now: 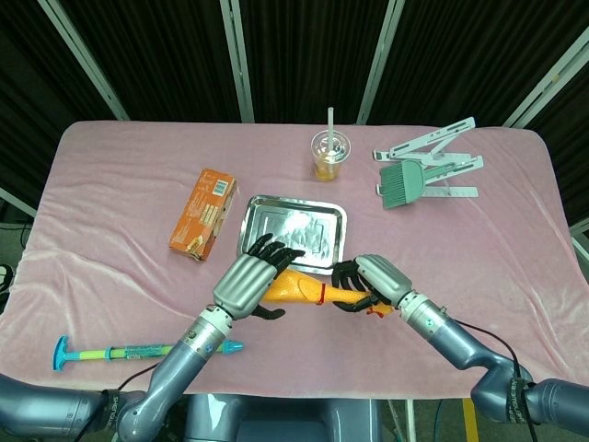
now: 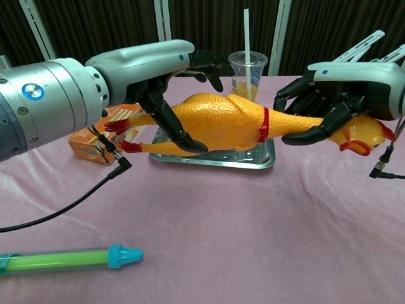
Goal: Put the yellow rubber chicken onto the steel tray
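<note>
The yellow rubber chicken (image 1: 299, 287) (image 2: 221, 120) hangs level above the pink cloth, just in front of the near rim of the steel tray (image 1: 293, 230) (image 2: 253, 161). My right hand (image 1: 373, 279) (image 2: 342, 88) grips its neck behind the red collar, with the head sticking out to the right. My left hand (image 1: 247, 284) (image 2: 152, 66) closes around the chicken's rear, fingers over the top and thumb underneath. The red feet poke out to the left. Nothing lies in the tray.
An orange box (image 1: 201, 214) (image 2: 111, 125) lies left of the tray. A plastic cup with a straw (image 1: 329, 157) (image 2: 247, 77) stands behind it. A green brush and white stand (image 1: 428, 170) sit at the back right. A green toy pump lies near the front edge.
</note>
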`<state>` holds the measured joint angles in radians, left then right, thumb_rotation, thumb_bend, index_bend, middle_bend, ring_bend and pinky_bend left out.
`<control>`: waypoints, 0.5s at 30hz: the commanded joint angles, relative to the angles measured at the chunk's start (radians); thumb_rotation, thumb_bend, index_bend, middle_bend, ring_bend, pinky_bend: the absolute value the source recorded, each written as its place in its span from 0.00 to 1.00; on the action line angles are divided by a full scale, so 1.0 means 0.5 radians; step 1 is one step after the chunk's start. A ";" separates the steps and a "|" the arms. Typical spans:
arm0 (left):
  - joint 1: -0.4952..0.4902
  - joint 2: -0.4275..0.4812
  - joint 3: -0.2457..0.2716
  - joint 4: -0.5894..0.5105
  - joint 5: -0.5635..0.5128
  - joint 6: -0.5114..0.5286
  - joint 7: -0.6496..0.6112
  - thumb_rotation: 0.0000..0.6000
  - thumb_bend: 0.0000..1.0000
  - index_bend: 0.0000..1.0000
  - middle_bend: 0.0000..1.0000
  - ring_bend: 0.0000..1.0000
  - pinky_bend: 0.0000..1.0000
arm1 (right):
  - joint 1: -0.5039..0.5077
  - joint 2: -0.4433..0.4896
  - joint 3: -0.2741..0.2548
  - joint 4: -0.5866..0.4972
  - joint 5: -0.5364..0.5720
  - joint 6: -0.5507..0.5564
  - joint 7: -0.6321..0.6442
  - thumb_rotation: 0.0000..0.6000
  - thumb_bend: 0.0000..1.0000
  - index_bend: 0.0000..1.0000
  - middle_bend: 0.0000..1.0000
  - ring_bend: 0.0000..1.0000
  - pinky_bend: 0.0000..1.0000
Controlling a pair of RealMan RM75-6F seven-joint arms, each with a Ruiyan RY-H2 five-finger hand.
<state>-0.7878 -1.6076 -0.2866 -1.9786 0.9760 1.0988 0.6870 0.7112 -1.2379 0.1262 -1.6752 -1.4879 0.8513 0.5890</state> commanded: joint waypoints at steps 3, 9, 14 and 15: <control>-0.021 -0.030 0.013 0.009 -0.008 0.041 -0.001 1.00 0.22 0.24 0.30 0.23 0.09 | 0.003 0.002 -0.006 0.001 0.005 -0.003 0.004 1.00 0.41 0.92 0.75 0.79 0.90; -0.031 -0.083 0.012 0.050 0.038 0.103 -0.049 1.00 0.50 0.49 0.58 0.49 0.45 | 0.011 -0.003 -0.013 0.004 0.001 -0.005 0.020 1.00 0.41 0.92 0.76 0.79 0.90; -0.020 -0.132 0.033 0.135 0.166 0.164 -0.134 1.00 0.69 0.62 0.71 0.62 0.63 | 0.016 -0.004 -0.018 0.012 0.007 -0.012 0.050 1.00 0.41 0.92 0.76 0.79 0.90; -0.019 -0.136 0.035 0.145 0.175 0.165 -0.150 1.00 0.72 0.65 0.73 0.64 0.66 | 0.017 -0.006 -0.019 0.015 0.008 -0.013 0.055 1.00 0.41 0.92 0.76 0.79 0.90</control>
<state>-0.7993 -1.6675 -0.2734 -1.9197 1.0511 1.1739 0.6273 0.7191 -1.2403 0.1172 -1.6685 -1.4843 0.8453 0.6157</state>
